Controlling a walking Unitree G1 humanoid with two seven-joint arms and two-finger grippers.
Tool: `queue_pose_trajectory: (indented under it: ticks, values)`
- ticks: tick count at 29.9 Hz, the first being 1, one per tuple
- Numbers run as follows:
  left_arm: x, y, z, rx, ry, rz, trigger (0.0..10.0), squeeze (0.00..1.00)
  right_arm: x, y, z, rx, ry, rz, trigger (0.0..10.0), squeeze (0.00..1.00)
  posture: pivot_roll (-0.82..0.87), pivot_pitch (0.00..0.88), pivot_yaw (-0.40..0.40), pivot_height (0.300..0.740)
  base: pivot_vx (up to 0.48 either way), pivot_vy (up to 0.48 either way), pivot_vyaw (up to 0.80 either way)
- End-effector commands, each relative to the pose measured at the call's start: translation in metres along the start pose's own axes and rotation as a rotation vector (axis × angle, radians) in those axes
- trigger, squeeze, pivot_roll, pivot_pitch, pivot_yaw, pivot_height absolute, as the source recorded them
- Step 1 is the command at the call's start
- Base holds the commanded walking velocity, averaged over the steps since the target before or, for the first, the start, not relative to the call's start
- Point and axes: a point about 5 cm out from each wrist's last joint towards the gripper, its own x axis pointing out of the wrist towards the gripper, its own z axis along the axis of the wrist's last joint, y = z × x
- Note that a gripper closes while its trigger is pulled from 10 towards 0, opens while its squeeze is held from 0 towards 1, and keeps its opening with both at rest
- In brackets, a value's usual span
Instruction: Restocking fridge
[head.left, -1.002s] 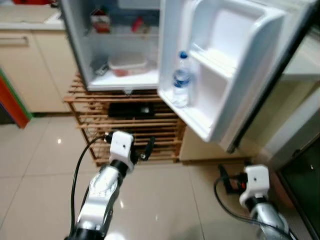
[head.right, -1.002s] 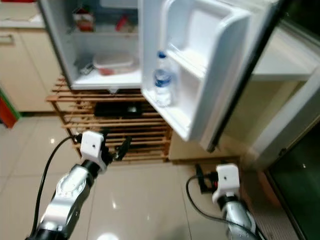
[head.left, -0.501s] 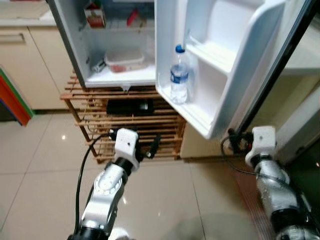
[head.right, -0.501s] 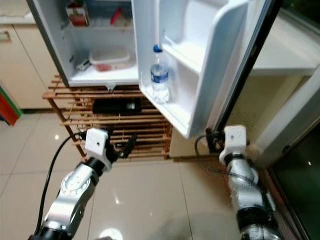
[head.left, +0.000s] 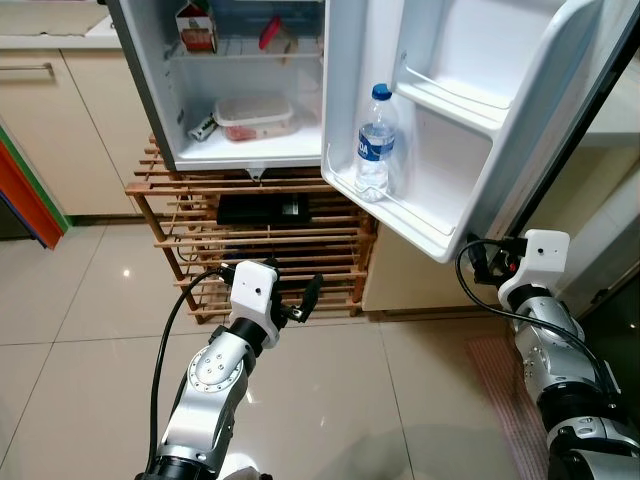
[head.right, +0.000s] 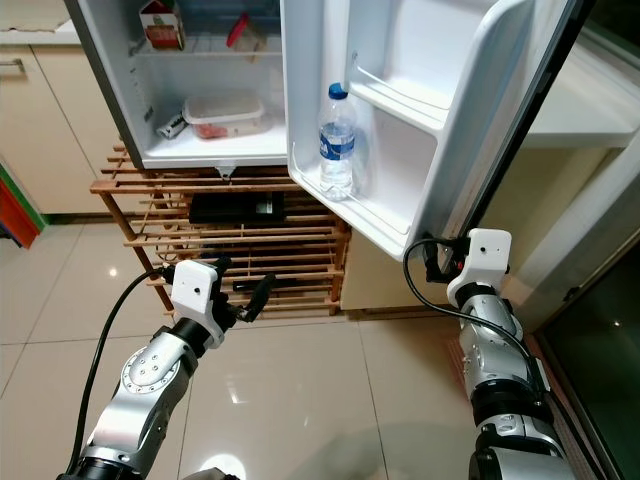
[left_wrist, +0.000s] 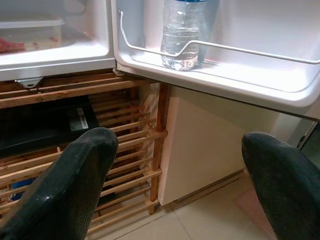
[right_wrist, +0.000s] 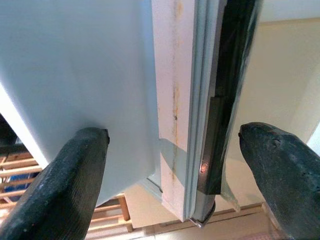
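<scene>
Head views: small white fridge (head.left: 160, 90) stands open on a slatted wooden rack (head.left: 250, 250). Its white door (head.left: 470, 120) swings wide toward the robot's right. A clear plastic water bottle with blue cap (head.left: 374, 145) stands upright in the door's lowest shelf, behind a wire rail. Inside the cabinet: a red-and-white carton (head.left: 197, 25) on the upper shelf, a shallow lidded plastic tub (head.left: 254, 117) on the floor of the compartment. A flat black box (head.left: 262, 208) lies on the rack below. Left gripper (head.left: 305, 300) hangs low over the beige tiled floor (head.left: 80, 330), before the rack. Right gripper (head.right: 432, 262) is up at the door's lower outer corner.

Left wrist view: both black fingers (left_wrist: 65, 185) spread wide, nothing between them; bottle base sits ahead on the door shelf.

Right wrist view: fingers (right_wrist: 70, 180) wide apart, straddling the door's outer edge with its dark seal (right_wrist: 227, 100); contact with the door cannot be told.
</scene>
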Motion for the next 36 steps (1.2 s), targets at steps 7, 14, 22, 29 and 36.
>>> queue_pose_trajectory:
  ticks: [7, 14, 22, 29, 36]
  values:
    - [0.001, -0.001, 0.005, 0.002, -0.013, -0.013, 10.0, 0.0, 0.007, 0.021, 0.008, 0.073, -0.036, 0.085, 10.0, 0.0, -0.08, 0.027, -0.01, 0.74, 0.0, 0.0, 0.0]
    - [0.001, -0.002, 0.004, 0.001, -0.008, -0.017, 10.0, 0.0, 0.006, 0.059, 0.02, 0.147, -0.097, 0.242, 10.0, 0.0, -0.08, 0.028, -0.011, 0.74, 0.0, 0.0, 0.0]
    - [0.0, -0.001, 0.001, -0.001, 0.003, -0.018, 10.0, 0.0, -0.044, 0.12, 0.081, 0.356, -0.182, 0.809, 10.0, 0.0, -0.09, 0.035, -0.01, 0.74, 0.0, 0.0, 0.0]
    - [0.0, 0.0, -0.001, 0.0, 0.011, -0.029, 10.0, 0.0, -0.064, 0.093, 0.061, 0.315, -0.017, 0.895, 10.0, 0.0, -0.09, 0.032, -0.008, 0.74, 0.0, 0.0, 0.0]
    - [0.001, 0.001, -0.001, 0.002, 0.013, -0.035, 10.0, 0.0, -0.064, 0.067, 0.034, 0.249, 0.123, 0.763, 10.0, 0.0, -0.1, 0.032, -0.005, 0.74, 0.0, 0.0, 0.0]
